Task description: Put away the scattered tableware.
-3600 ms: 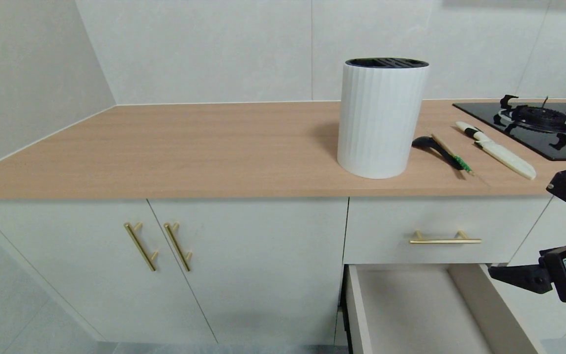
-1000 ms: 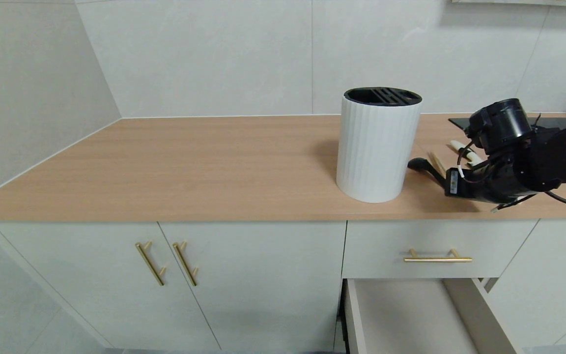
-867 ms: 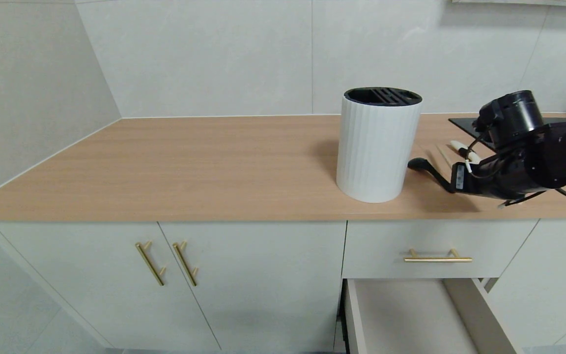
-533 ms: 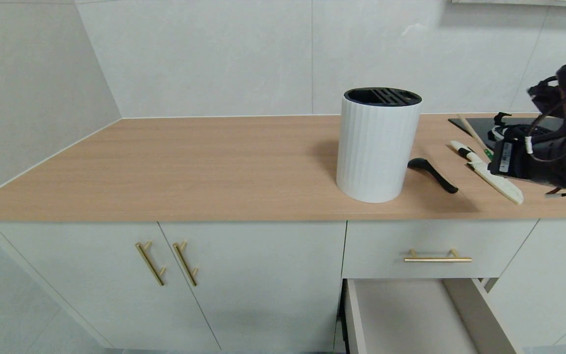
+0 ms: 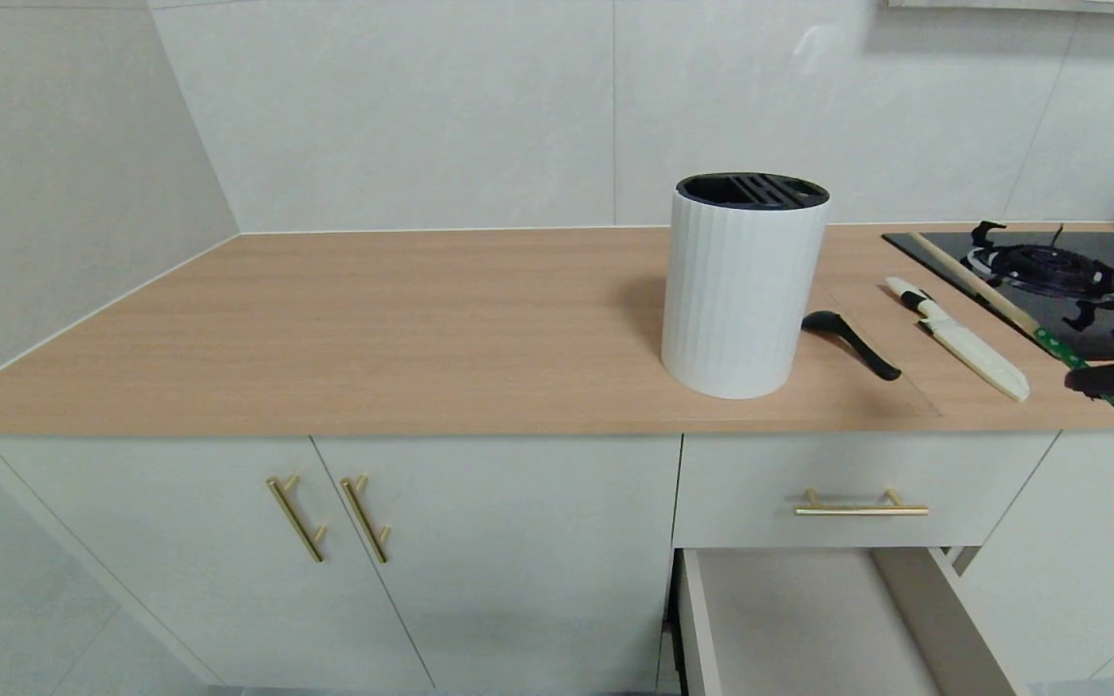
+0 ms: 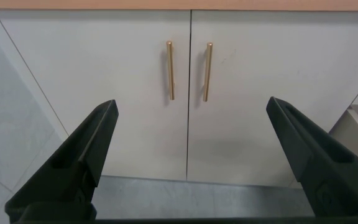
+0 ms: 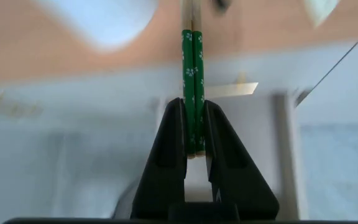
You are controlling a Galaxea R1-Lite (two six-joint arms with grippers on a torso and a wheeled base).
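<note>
Chopsticks: right of frame, slanting over hob, green end pinched tight in right gripper. Left gripper spread wide, holding nothing, facing cupboard doors. Likely goal: open drawer, lower right. Keep pinch firm, sticks level; clear counter edge; lower before release.

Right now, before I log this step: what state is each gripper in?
Left gripper: open, holding nothing.
Right gripper: shut on the chopsticks.
</note>
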